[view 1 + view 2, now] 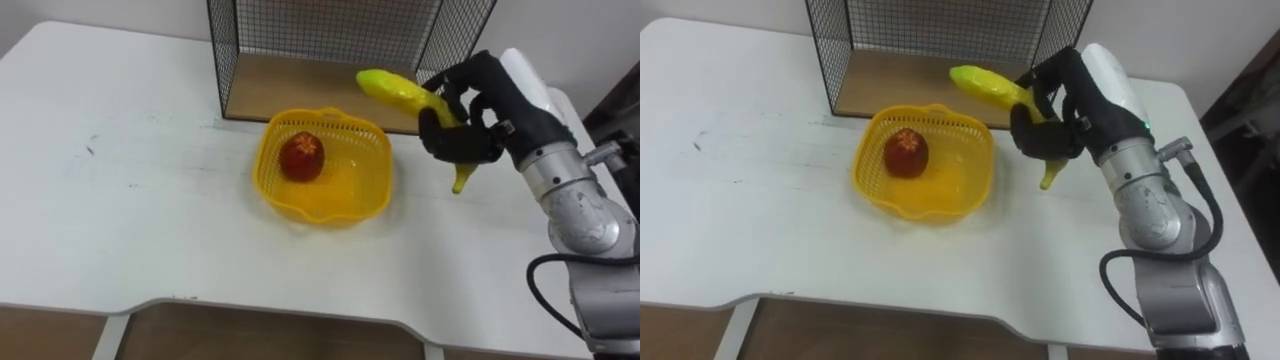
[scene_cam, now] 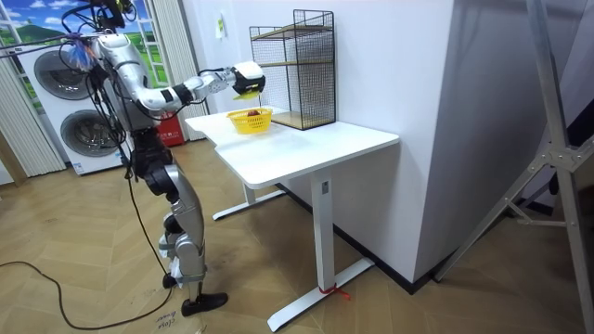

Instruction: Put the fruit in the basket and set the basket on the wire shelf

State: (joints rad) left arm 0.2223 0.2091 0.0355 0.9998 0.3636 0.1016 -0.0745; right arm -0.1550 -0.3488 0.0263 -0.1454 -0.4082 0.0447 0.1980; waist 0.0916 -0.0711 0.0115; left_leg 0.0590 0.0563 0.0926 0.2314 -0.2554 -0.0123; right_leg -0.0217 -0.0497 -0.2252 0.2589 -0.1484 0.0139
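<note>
Left eye view: grips banana in curled fingers of right hand, aloft just right of basket, ready to drop beside red fruit. Room view: stands at surface. Right eye view: wire shelf behind basket.

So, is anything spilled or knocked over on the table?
Nothing stands out. The yellow plastic basket sits upright on the white table with the round red fruit inside, and the right hand is curled round the yellow banana beside it. A few faint dark scuffs mark the table's left side.
</note>
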